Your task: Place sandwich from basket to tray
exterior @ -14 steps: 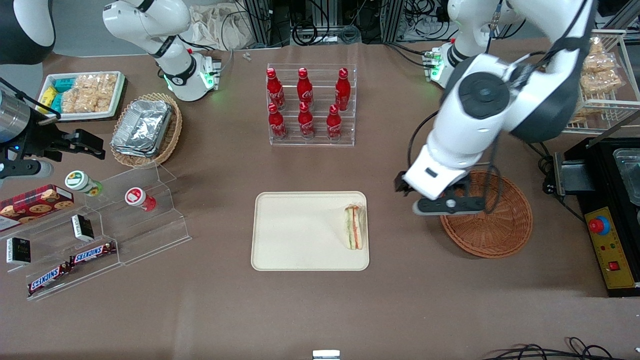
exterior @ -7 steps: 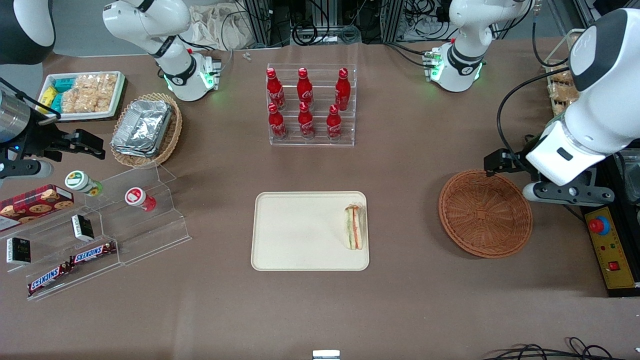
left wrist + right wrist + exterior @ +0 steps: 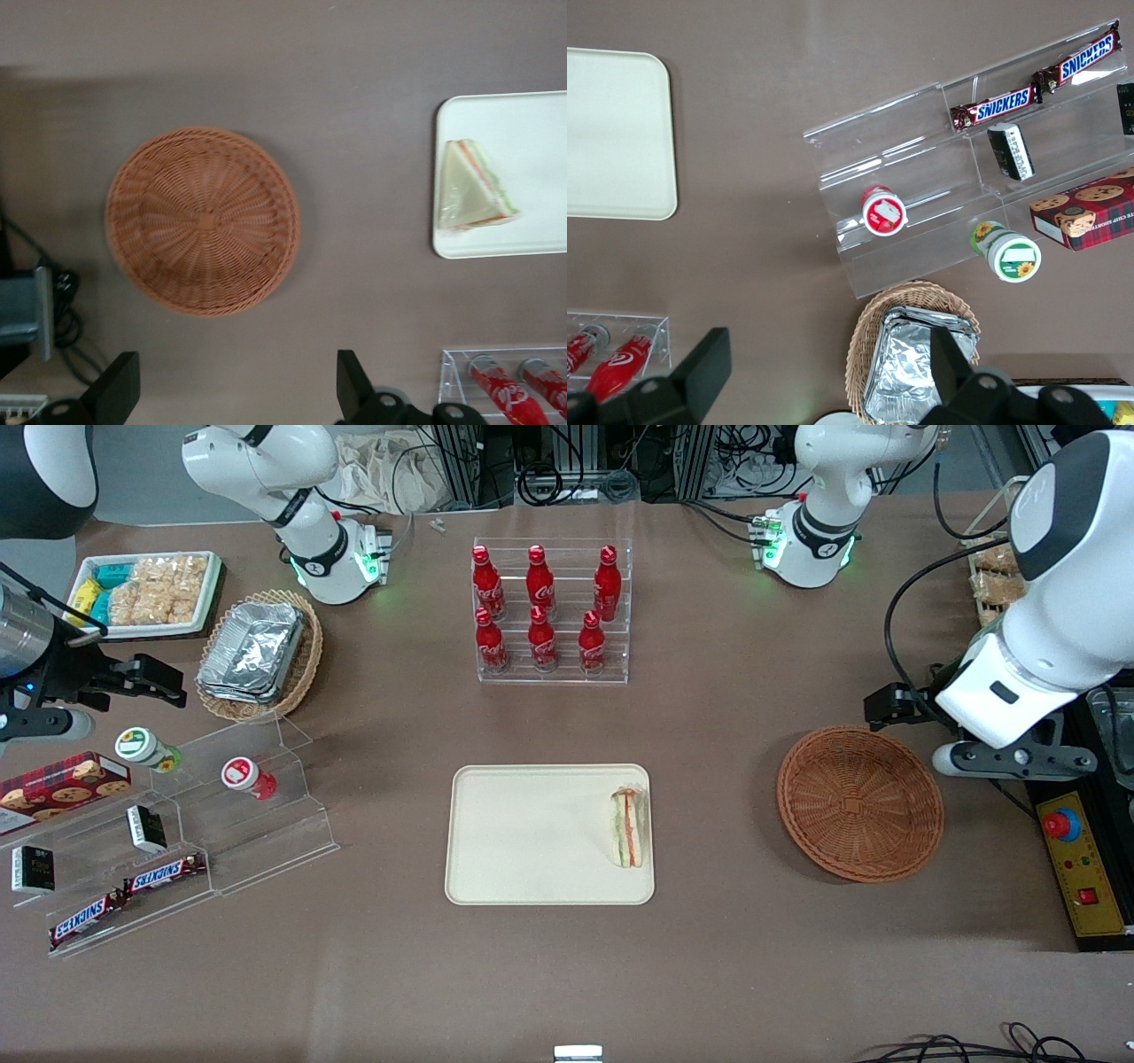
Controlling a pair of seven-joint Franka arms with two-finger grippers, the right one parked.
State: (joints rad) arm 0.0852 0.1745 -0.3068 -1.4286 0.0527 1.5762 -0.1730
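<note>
Lying on the tray [image 3: 532,841] edge, sandwich [image 3: 628,828], round basket [image 3: 859,803] bare, end effector [image 3: 961,737] spread wide, holding nothing, above the worktop's working-arm end.

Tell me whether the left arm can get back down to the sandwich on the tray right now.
Probably yes: the gripper, jaws open, hangs beside the basket, and nothing stands over the sandwich on the tray.
</note>
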